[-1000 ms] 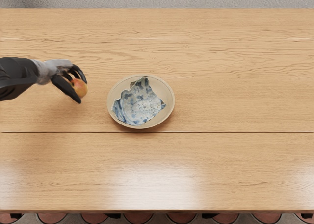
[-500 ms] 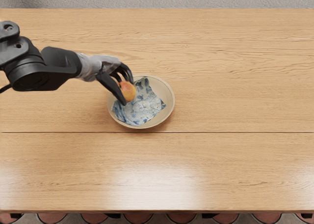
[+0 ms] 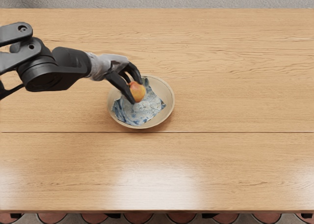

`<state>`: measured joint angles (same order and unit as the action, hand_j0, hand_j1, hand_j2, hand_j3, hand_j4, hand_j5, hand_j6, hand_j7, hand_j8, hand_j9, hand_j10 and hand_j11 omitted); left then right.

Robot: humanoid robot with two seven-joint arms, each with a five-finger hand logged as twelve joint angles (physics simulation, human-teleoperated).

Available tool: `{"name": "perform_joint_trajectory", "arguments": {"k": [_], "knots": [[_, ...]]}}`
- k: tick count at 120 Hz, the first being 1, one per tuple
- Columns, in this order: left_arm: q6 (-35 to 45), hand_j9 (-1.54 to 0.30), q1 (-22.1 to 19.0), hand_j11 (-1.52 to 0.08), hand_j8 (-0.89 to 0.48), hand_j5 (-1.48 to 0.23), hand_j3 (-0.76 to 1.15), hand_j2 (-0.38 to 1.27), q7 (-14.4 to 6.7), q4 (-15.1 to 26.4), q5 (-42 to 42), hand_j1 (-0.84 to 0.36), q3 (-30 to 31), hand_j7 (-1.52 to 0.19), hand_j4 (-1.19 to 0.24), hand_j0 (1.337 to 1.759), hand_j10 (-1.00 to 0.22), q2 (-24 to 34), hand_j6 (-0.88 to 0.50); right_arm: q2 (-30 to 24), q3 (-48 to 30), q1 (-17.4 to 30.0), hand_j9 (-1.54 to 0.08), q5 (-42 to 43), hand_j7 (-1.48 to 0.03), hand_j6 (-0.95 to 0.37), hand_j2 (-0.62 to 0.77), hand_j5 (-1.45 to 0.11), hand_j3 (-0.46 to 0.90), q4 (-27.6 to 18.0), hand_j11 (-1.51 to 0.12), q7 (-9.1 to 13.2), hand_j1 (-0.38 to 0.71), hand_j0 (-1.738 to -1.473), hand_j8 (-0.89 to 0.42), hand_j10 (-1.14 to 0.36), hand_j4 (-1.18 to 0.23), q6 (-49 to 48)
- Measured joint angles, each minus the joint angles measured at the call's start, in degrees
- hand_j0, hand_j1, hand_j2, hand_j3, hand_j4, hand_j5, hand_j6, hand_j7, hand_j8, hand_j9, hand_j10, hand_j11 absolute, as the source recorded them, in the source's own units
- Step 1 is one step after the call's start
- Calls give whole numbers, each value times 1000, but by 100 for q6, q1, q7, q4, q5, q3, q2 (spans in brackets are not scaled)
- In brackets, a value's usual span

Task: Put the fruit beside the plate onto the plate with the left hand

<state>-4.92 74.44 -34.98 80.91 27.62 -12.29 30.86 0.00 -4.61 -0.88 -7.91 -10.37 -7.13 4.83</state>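
1. Item: small round yellow-and-red fruit (image 3: 138, 91). Location: in the grasp of the left hand (image 3: 123, 78), near the middle of the round beige-rimmed ceramic plate with blue-and-white patterned centre (image 3: 171, 102). Whether it touches the plate surface or hangs just above cannot be told from this view.

2. Hazard, roll-out. The fruit is round and the plate looks shallow. If released from any height, or with sideways drift, it would likely roll across the patterned centre and could cross the low rim onto the light wooden table (image 3: 221, 160).

3. Hazard, off-centre release. The fruit sits nearer the plate's middle than its upper-left rim. A drop here leaves some margin on that side.

4. Hazard, plate disturbance. The dark fingers (image 3: 133, 73) reach down close to the rim. Pressing lower could catch the edge and tip or slide the plate.

5. Hazard, drag on withdrawal. If the fingers open only partway, the retreating hand could pull the fruit back over the rim.

6. Item: left hand, grey-sleeved, black-fingered, arm entering from the left edge. State: fingers curled and clamped about the fruit, thumb below-left, other fingers arched over the top. It contacts nothing else that can be seen.

7. Item: right hand. Not visible.
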Motion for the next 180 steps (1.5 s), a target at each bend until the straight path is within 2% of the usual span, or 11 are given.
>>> {"name": "perform_joint_trajectory", "arguments": {"k": [10, 25, 42, 60, 82, 99, 114, 127, 147, 167, 180], "knots": [[84, -852, -8, -852, -399, -888, 0, 391, -1, -3, 14, -321, -1, -853, -678, 1656, -616, -36, -359, 0, 1, 0, -45, 0, -45, -35, -7, -45, 0, 0, -45, -1, -308, -1658, -35, -35, -35, 0], [136, -687, -17, -687, -387, -707, 0, 248, -1, -15, 20, -222, -1, -688, -541, 1657, -507, -45, -368, 0, 2, 0, -45, 0, -45, -35, -7, -45, 0, 0, -45, -2, -308, -1658, -35, -35, -35, 0], [164, -515, -26, -515, -326, -525, 0, 151, -2, -27, 23, -94, -1, -515, -402, 1658, -386, -45, -316, 0, 3, 0, -45, 0, -45, -35, -7, -45, 0, 0, -45, -2, -308, -1658, -35, -35, -35, 0], [172, -419, -17, -419, -289, -424, 0, 100, -2, -26, 23, -21, -7, -419, -326, 1658, -318, 41, -285, 0, 2, 0, -45, 0, -45, -35, -7, -45, 0, 0, -45, -4, -308, -1658, -35, -35, -35, 0], [-110, -365, -78, -365, -268, -367, 0, 71, -2, 49, 11, 19, -54, -365, -283, 1658, -280, 862, -266, 0, 1, 0, -45, 0, -45, -35, -7, -45, 0, 0, -45, -6, -307, -1658, -35, -35, -35, 0], [-1085, -347, -637, -347, -261, -348, 0, 62, 31, 94, 5, 33, -482, -347, -269, 1658, -267, 1854, -260, 0, -3, 0, -45, 0, -45, -35, -7, -45, 0, -1, -45, -7, -307, -1658, -35, -35, -35, 0], [-2266, -338, -1596, -338, -259, -339, 0, 57, 195, 105, -20, 40, -1384, -338, -262, 1658, -261, 1973, -258, 0, -5, 0, -45, -1, -45, -35, -7, -45, 0, -3, -45, -5, -307, -1658, -35, -35, -35, 0], [-2748, -333, -2321, -333, -257, -334, 0, 55, 246, 78, -169, 44, -2406, -333, -259, 1658, -258, 2049, -257, 0, -5, 0, -45, -3, -45, -35, -7, -45, 0, -7, -45, -3, -307, -1658, -35, -35, -35, 0], [-2958, -329, -2553, -329, -254, -329, 0, 53, 268, -352, -1063, 47, -3140, -329, -255, 1658, -255, 2259, -254, 0, -5, 0, -45, -7, -45, -35, -7, -45, 0, -15, -45, 1, -307, -1658, -35, -35, -35, 0], [-3001, -327, -2612, -327, -252, -327, 0, 52, 272, -892, -1560, 49, -3280, -327, -253, 1658, -252, 2241, -253, 0, -8, 0, -45, -8, -45, -35, -7, -45, 0, -20, -45, 1, -307, -1658, -35, -35, -35, 0], [-3009, -326, -2835, -326, -252, -327, 0, 52, 272, -1067, -1794, 49, -3278, -326, -252, 1658, -252, 2241, -252, 0, -8, 0, -45, -9, -45, -35, -7, -45, 0, -19, -45, 1, -307, -1658, -35, -35, -35, 0]]}}
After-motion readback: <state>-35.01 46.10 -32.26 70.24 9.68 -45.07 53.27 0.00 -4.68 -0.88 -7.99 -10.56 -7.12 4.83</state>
